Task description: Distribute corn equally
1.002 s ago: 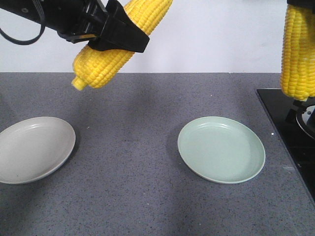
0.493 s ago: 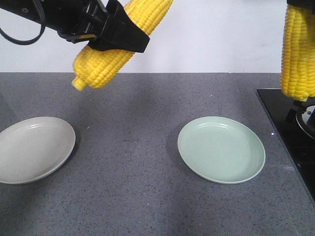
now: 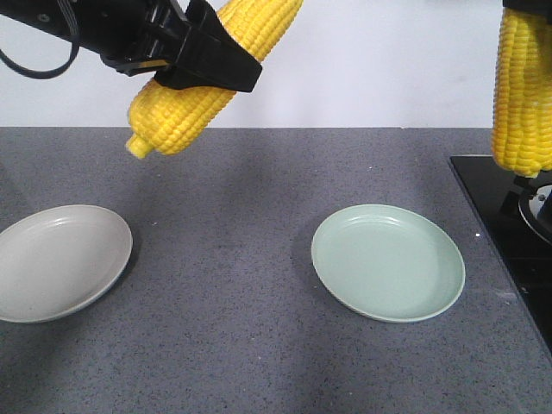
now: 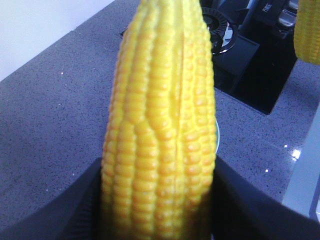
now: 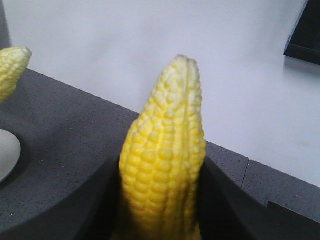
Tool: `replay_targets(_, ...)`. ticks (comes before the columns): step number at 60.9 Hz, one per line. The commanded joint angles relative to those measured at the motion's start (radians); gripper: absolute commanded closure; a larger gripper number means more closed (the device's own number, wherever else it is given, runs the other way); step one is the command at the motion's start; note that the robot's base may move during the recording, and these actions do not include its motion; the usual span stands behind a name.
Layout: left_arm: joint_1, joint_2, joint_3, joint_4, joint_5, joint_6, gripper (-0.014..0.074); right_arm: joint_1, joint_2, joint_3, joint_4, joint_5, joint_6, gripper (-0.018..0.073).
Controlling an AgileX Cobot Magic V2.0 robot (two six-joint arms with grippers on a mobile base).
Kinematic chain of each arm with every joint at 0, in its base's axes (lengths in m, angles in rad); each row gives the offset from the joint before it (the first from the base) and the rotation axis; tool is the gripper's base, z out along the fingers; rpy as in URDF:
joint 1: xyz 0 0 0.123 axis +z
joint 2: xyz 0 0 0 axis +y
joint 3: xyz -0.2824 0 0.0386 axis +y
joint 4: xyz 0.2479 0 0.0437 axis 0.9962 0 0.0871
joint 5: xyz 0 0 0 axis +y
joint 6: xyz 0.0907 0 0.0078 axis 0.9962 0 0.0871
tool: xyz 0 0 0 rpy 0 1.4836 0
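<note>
Left gripper clamped shut around the middle of a corn cob, cob tilted, stub end down-left, tip up-right, high above the counter between the grey plate at near left and the green plate right of centre. The left wrist view shows the same cob wedged between the dark gripper walls. The right gripper itself is out of the front view, but the right wrist view shows its jaws closed on the second cob; from the front that cob hangs nearly upright at the far right edge, over the black stove, not over any plate. Both plates empty, so nothing is placed yet. Risks, as I judge them: letting go from this height would make a round cob bounce or roll off a shallow plate; the left cob is not above the grey plate, so a straight drop lands on the counter; the right cob must travel left to reach the green plate, or it ends on the stove. The tilted grip may also let the cob swivel. Versus the earlier frames: no visible change, both arms and cobs hold the same pose.
</note>
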Motion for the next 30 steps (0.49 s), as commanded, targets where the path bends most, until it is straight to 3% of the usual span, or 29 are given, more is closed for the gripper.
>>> replay_targets(1,0.0,-0.034,-0.027,-0.039,-0.061,-0.007,0.0602,-0.004,-0.016,-0.028,0.011,-0.074,-0.003,0.0564)
replay_targets(20,0.0,-0.034,-0.027,-0.034,-0.055,-0.006,0.0602,-0.004,-0.01,-0.028,0.039,-0.06,0.0,0.0564)
replay_targets(30,0.0,-0.034,-0.027,0.075,-0.028,-0.009,0.0602,-0.004,0.056,-0.028,0.088,-0.042,-0.005,0.0564)
